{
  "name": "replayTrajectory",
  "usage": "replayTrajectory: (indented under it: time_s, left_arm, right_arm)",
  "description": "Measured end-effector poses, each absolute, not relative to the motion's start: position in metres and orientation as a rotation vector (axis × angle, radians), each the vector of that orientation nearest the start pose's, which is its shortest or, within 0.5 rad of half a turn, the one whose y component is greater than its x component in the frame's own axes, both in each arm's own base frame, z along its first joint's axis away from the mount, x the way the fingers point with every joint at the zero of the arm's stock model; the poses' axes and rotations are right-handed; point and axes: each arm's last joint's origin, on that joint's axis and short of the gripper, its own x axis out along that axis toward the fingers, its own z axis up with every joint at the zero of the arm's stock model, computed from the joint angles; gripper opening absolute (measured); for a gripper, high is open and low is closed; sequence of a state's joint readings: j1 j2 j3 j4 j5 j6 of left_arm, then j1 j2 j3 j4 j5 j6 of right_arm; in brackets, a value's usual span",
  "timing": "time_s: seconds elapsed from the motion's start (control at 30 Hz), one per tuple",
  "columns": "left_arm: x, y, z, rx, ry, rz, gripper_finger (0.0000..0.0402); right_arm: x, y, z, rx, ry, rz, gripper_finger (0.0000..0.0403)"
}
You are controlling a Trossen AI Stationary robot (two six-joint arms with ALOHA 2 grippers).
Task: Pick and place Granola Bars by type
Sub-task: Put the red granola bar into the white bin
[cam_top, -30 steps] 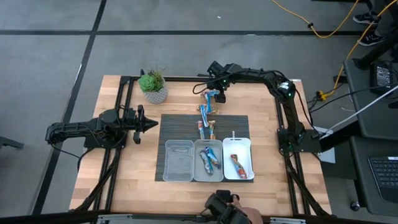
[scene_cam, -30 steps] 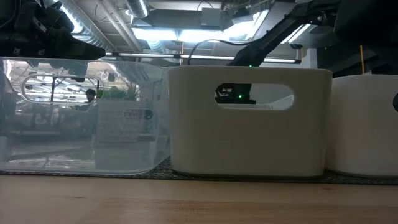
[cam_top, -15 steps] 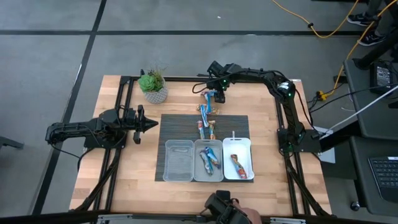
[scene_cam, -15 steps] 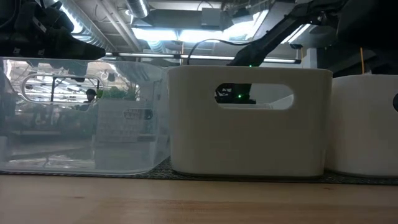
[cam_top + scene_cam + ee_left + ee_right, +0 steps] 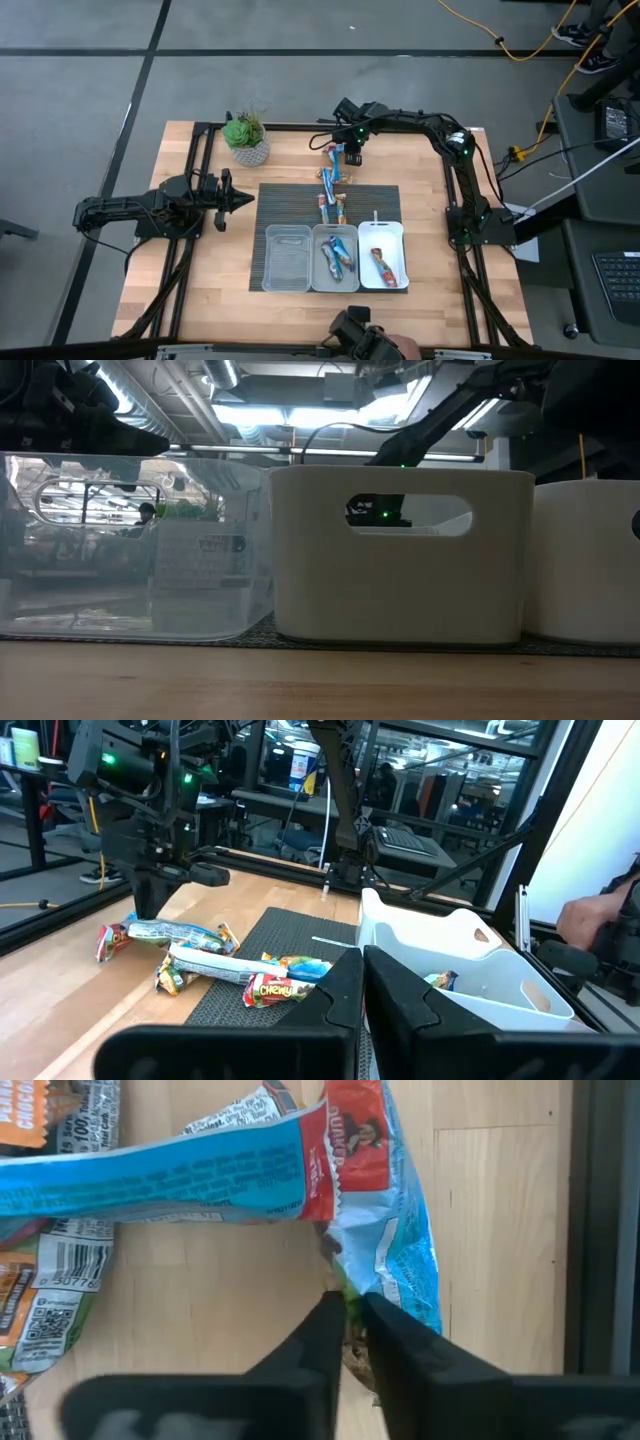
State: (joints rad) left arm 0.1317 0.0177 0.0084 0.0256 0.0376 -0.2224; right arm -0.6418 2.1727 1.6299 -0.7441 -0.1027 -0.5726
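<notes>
At the bench's far edge, right gripper [image 5: 345,1342] unmoved from a second ago, fingers pinched on a blue bar [image 5: 385,1240], not yet lifted; left gripper [image 5: 243,199] closed, idle.

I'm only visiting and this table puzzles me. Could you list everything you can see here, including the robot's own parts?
Trays: three in a row on the mat, near edge; left one clear and holding nothing, middle one with blue bars, right one with a red-orange bar.
Loose granola bars: several, exact count unclear, blue, red-orange and silvery, in a line from the mat's far edge onto the wood.
Mat: one, dark ribbed, centre of table.
Potted plant: one, green in a pale pot, far left of table.
Table: one, light wood.
Left gripper: shut, holding nothing, left of the mat.
Right gripper: shut on a blue bar at the far end of the line.
</notes>
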Motion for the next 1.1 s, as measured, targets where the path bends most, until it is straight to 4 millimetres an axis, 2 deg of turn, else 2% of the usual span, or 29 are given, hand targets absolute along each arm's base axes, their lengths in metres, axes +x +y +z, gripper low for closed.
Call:
replayTrajectory:
  time_s: [0.1, 0.47, 0.83, 1.1]
  left_arm:
    - [0.098, 0.012, 0.168, -0.221, -0.027, 0.092, 0.0006]
    - [0.098, 0.012, 0.168, -0.221, -0.027, 0.091, 0.0006]
    - [0.098, 0.012, 0.167, -0.221, -0.027, 0.092, 0.0006]
    - [0.098, 0.012, 0.168, -0.221, -0.027, 0.092, 0.0006]
  right_arm:
    - [0.352, -0.259, 0.153, -0.016, 1.276, -0.096, 0.0008]
    - [0.353, -0.257, 0.159, 0.003, 1.283, -0.101, 0.0007]
    - [0.343, -0.25, 0.222, -0.015, 1.176, -0.184, 0.0005]
    - [0.328, -0.234, 0.264, -0.01, 1.125, -0.217, 0.0005]
